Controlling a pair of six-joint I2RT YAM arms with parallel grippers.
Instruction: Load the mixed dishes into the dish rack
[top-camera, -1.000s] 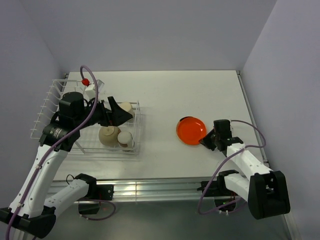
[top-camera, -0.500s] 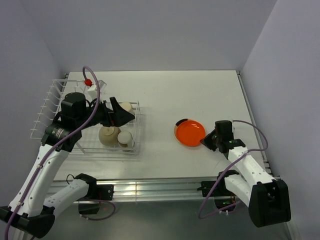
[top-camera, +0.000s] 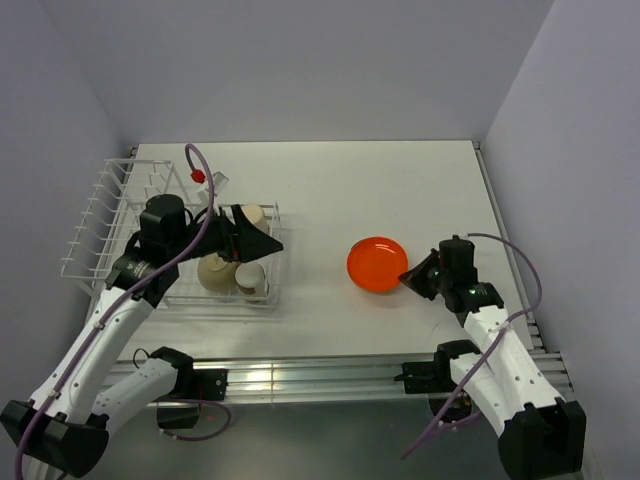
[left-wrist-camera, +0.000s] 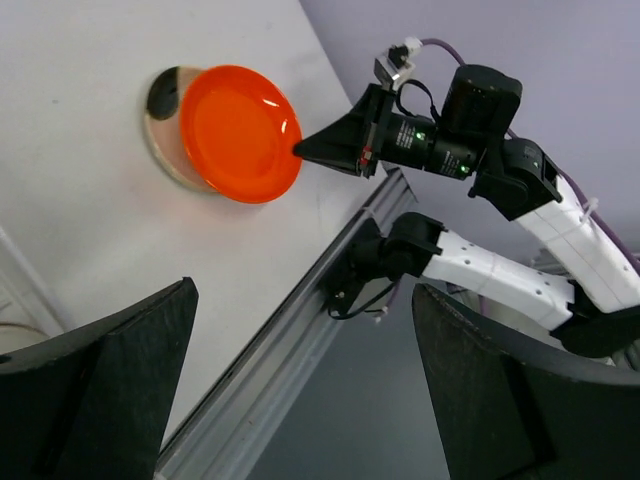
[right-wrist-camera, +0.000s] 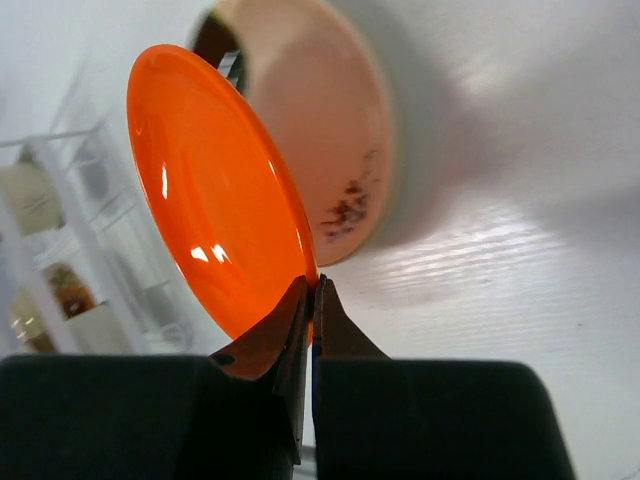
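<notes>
Where the desk (top-camera: 400, 190) lies bare to the right of centre, we see the orange plate (top-camera: 377, 264) caught by its near-right rim in the right end effector (top-camera: 405, 279), whose fingers are pinched narrow on that edge. From the right wrist camera the orange plate (right-wrist-camera: 215, 230) stands tilted up on the fingers, its glossy face turned away from the cream shallow dish (right-wrist-camera: 320, 130) lying just behind it, brown marks showing on that dish's inner face. The left wrist camera shows the same pair from afar, the dish (left-wrist-camera: 165, 110) peeking out past the plate's edge. The left end effector (top-camera: 265, 240) hangs over the right end of the dish rack (top-camera: 100, 210), its fingers (left-wrist-camera: 110, 380) spread wide with nothing between them. In the rack's low basket we find the cream-white bowl (top-camera: 217, 270), a near cup (top-camera: 250, 276) just beside it, and a far cup (top-camera: 253, 213) at the basket's back edge.
</notes>
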